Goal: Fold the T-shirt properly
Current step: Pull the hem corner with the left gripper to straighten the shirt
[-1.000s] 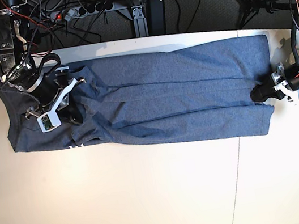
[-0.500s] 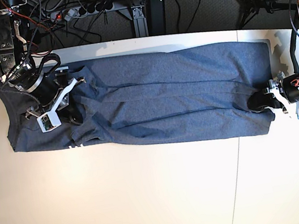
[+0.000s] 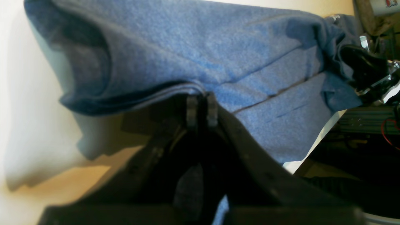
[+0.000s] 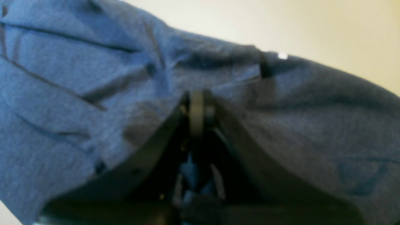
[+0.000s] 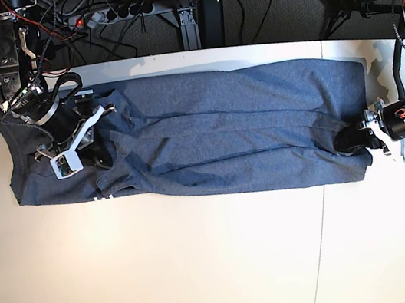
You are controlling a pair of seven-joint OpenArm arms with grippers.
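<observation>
The blue-grey T-shirt (image 5: 216, 137) lies on the table as a long band folded lengthwise, with a bit of white print (image 5: 101, 197) peeking out at its front edge. My left gripper (image 5: 346, 141) is at the band's right end, shut on the hem layers; the left wrist view shows the left gripper (image 3: 201, 107) pinching the T-shirt (image 3: 193, 53) edge, lifted slightly off the table. My right gripper (image 5: 102, 154) is at the left end, and the right wrist view shows this right gripper (image 4: 197, 107) shut on bunched T-shirt (image 4: 78, 78) cloth.
The cream table (image 5: 206, 267) has a seam (image 5: 322, 240) running toward the front. Behind its back edge are a power strip (image 5: 113, 14), cables and stand legs. The right arm's body (image 5: 30, 98) rests over the shirt's left end.
My left gripper has moved toward the table's front and slightly inward, dragging the hem corner with it and wrinkling that end. The right arm has stayed still.
</observation>
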